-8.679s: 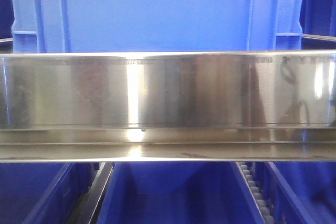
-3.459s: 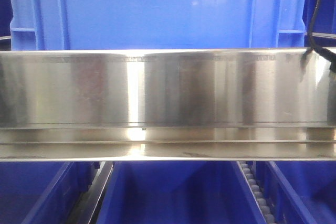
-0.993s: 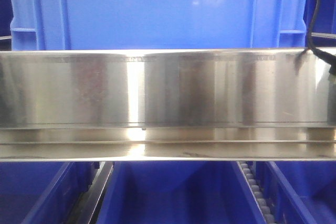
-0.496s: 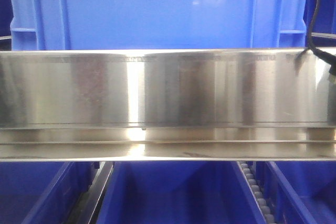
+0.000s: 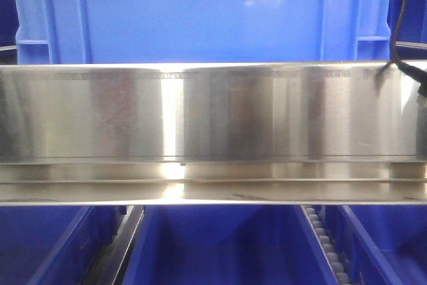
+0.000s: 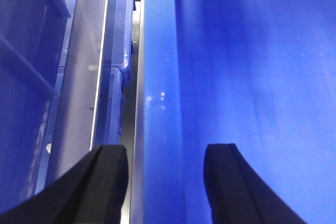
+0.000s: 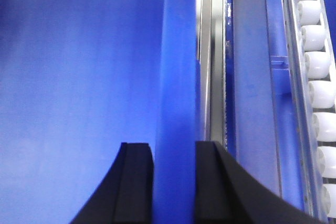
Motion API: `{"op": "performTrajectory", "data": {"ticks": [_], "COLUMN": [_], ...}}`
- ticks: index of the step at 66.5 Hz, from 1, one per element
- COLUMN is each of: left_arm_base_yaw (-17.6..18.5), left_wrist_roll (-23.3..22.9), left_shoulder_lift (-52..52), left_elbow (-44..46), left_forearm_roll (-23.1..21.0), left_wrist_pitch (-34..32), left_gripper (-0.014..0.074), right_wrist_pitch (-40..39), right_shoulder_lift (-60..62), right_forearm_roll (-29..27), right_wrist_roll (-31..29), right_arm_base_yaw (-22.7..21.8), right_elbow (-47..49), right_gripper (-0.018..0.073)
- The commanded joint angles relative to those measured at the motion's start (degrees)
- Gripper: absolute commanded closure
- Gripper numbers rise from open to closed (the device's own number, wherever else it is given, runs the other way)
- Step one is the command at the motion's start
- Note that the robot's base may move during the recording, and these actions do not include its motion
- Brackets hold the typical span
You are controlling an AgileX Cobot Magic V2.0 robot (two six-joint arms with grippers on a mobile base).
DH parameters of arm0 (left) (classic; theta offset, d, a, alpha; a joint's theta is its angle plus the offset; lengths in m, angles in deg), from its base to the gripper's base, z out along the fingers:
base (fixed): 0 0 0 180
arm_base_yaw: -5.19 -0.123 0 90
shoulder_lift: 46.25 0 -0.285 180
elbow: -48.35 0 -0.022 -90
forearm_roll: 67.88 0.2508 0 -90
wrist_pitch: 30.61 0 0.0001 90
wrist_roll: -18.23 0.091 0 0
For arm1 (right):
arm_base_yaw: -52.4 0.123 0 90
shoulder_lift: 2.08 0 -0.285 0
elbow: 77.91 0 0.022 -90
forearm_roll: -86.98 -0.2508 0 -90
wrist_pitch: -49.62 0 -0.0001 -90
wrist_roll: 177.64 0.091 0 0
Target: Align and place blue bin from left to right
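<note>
We see the large blue plastic bin (image 5: 200, 11) sitting on the upper level, its ribbed front wall rising behind the broad brushed stainless-steel rail (image 5: 200, 118) that crosses the whole front view. Below that rail lie more blue bins (image 5: 220, 245), with a strip of small white rollers (image 5: 323, 241) between two of them. A thin black cable (image 5: 398, 25) hangs at the right edge.

In our left wrist view, the left gripper (image 6: 165, 182) straddles the bin's left wall. Its jaws stand apart: the outer finger (image 6: 105, 182) sits close to the rim, and the inner finger (image 6: 231, 182) leaves a clear strip of blue between itself and the wall. Outside that wall, a narrow dark slot separates it from a grey metal channel (image 6: 79, 77) and a neighbouring blue crate (image 6: 26, 77).

In our right wrist view, the right gripper (image 7: 174, 182) is clamped on the bin's right wall, both black pads flush against its faces. Just beyond runs a slim metal upright (image 7: 206, 51), then a track of white plastic rollers (image 7: 315, 93); room on that side is tight.
</note>
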Motion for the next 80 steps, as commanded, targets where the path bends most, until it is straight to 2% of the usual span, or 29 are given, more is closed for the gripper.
{"op": "performTrajectory", "data": {"ticks": [1, 7, 19, 32, 48, 60, 69, 80], "left_arm_base_yaw": [-0.14, -0.14, -0.14, -0.14, -0.14, 1.47, 2.74, 2.75], "left_wrist_roll": [-0.47, -0.47, -0.47, -0.47, -3.50, -3.50, -5.21, -6.23], "left_shoulder_lift": [-0.59, -0.59, -0.59, -0.71, -1.62, -4.09, -5.92, -8.31], "left_elbow": [-0.39, -0.39, -0.39, -0.39, 1.52, 4.47, 5.02, 5.02], "left_forearm_roll": [-0.54, -0.78, -0.86, -0.86, -0.05, 1.92, 3.85, 3.56], "left_wrist_pitch": [-0.06, -0.06, -0.06, -0.06, -0.06, -0.06, -0.06, -0.06], "left_gripper": [0.0371, 0.0460, 0.0709, 0.0707, 0.0707, 0.0707, 0.0707, 0.0707], "right_wrist_pitch": [-0.09, -0.09, -0.09, -0.09, -0.09, -0.09, -0.09, -0.09], "right_shoulder_lift": [0.30, 0.30, 0.30, 0.30, 1.43, 4.06, 6.06, 8.90], "right_forearm_roll": [0.99, 0.99, 0.99, 0.99, 0.99, 0.99, 2.36, 7.42], "right_wrist_roll": [-0.41, -0.41, -0.41, -0.41, -0.41, 1.28, 2.58, 5.30], "right_arm_base_yaw": [-0.27, -0.27, -0.27, -0.27, -0.27, -0.13, 0.93, 2.97], "right_elbow": [-0.19, -0.19, -0.19, -0.19, -0.07, -0.07, -0.07, -0.07], "right_gripper": [0.0724, 0.0724, 0.0724, 0.0724, 0.0721, 0.0721, 0.0721, 0.0721]}}
